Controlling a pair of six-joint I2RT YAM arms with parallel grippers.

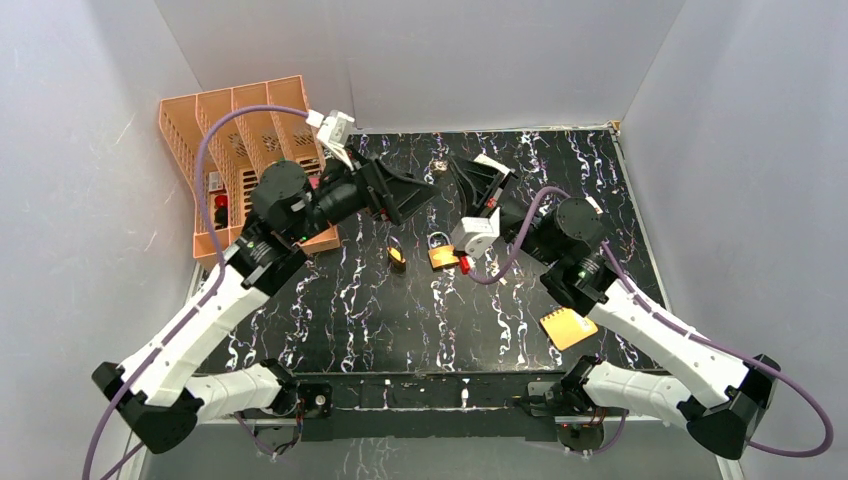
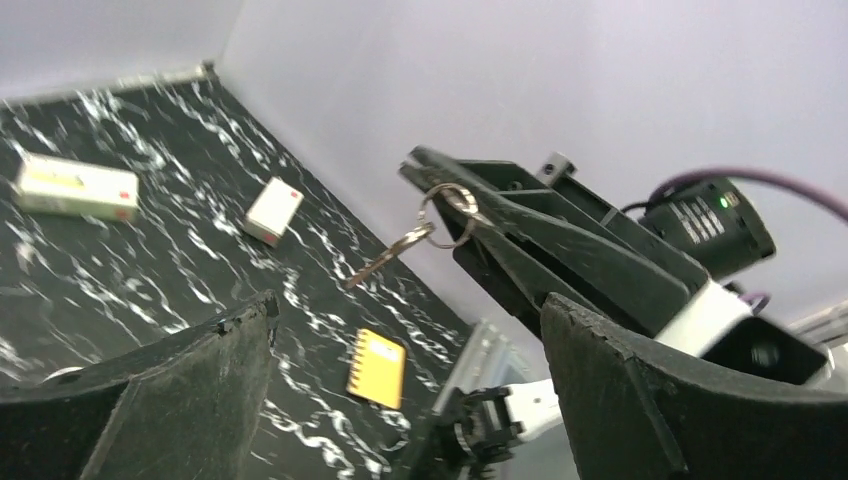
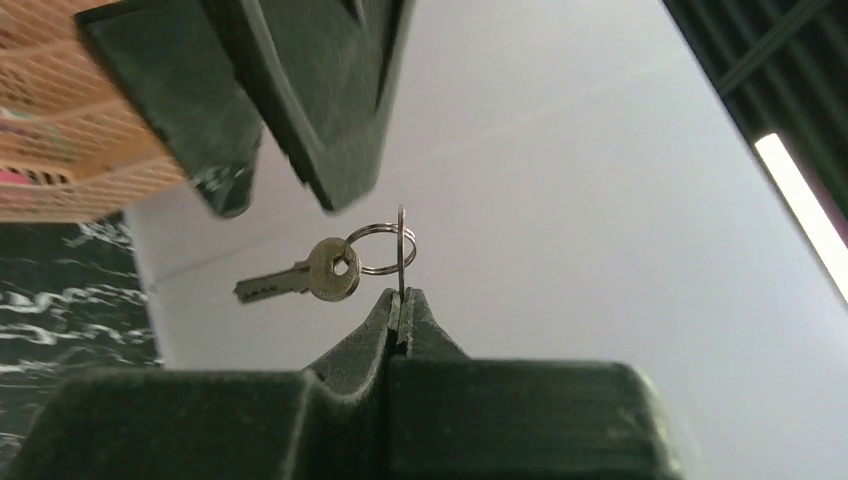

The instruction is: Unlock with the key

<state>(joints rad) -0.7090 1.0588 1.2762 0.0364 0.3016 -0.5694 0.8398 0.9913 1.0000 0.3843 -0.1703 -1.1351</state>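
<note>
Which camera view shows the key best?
The right wrist view: the key is large and sharp against the pale wall, hanging from the shut right gripper. The left wrist view shows it smaller and slightly blurred. In the top view it is too small to make out.

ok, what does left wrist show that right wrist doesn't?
Left wrist only: the yellow notepad and two white boxes on the table. Right wrist only: the orange rack and a light strip overhead. Both: the key hanging on its ring, which the right gripper pinches in shut jaws, with the left gripper open close by.
</note>
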